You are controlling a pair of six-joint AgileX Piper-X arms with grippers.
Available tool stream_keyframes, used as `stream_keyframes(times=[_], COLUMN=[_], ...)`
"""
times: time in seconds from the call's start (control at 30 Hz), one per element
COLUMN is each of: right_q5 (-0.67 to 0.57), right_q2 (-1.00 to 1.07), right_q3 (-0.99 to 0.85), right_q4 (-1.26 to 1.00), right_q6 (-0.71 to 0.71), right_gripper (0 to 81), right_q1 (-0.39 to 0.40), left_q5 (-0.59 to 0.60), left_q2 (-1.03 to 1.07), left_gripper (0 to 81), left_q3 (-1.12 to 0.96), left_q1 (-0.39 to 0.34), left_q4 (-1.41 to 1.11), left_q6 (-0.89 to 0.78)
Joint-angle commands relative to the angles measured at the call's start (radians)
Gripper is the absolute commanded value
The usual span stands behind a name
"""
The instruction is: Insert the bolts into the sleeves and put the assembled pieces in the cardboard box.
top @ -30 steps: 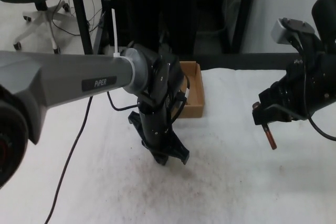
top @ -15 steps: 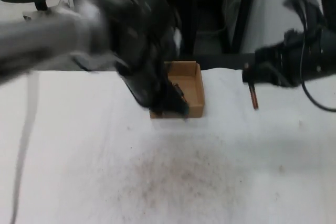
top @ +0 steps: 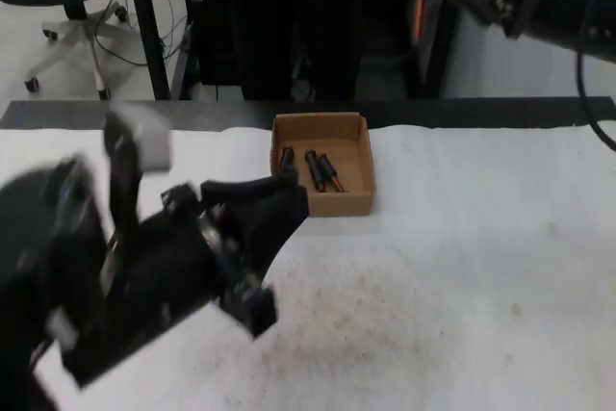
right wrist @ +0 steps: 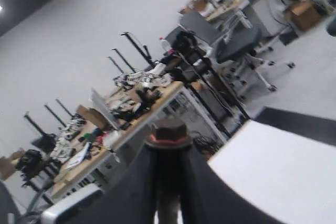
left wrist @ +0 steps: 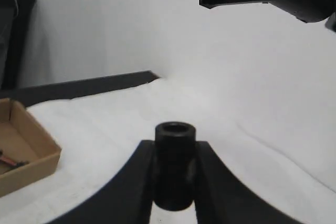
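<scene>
The sleeve [left wrist: 175, 166], a short black tube, is sitting between the fingers of the left gripper [left wrist: 175, 148]. The fingers are clamping it from both sides, with its open end showing past the fingertips. In the high view the left arm [top: 144, 276] is raised well above the white cloth [top: 462, 267], near and to the left of the cardboard box [top: 351, 204]. A second ago it was standing straight in front of the box, and half a second ago it was sweeping across the box itself.

The bolt [right wrist: 169, 132] is being pinched by the right gripper [right wrist: 169, 150], its hexagonal head poking out beyond the closed fingertips. That gripper is now riding high, behind and to the right of the box. It has been climbing from a spot level with the box's right side, where the bolt was dangling downward. The orange streak in the high view beside the raised arm is probably the bolt, though blur is making that uncertain.

With both arms withdrawn, the box is lying uncovered, and three assembled pieces [top: 315, 168] are resting side by side on its floor.
</scene>
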Motion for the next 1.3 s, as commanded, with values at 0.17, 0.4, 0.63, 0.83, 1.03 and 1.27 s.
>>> stream_keyframes(times=[0.17,0.4,0.63,0.83,1.03,1.27], right_q5=[-0.085,-0.061,0.137,0.198,0.198,0.198], right_q2=[-0.032,-0.032,-0.032,-0.032,-0.032,-0.032], right_q3=[0.081,0.087,0.087,0.087,0.084,0.084], right_q4=[-0.283,-0.107,0.077,0.075,0.059,-0.048], right_q6=[0.051,-0.162,-0.410,-0.426,-0.426,-0.423], right_gripper=[0.8,0.8,0.8,0.8,0.8,0.8], right_q1=[0.109,0.237,0.308,0.317,0.317,0.317], left_q5=[0.245,0.324,0.324,0.308,0.224,0.203], left_q2=[0.037,0.069,0.069,0.069,0.070,0.070], left_gripper=[0.4,0.4,0.4,0.4,0.4,0.4], left_q3=[-0.012,-0.059,-0.091,-0.119,-0.123,-0.123], left_q1=[0.000,0.000,0.000,0.000,0.000,0.000], left_q4=[-0.120,-0.072,-0.014,-0.014,-0.016,-0.016], left_q6=[0.039,0.131,0.131,0.149,0.153,0.153])
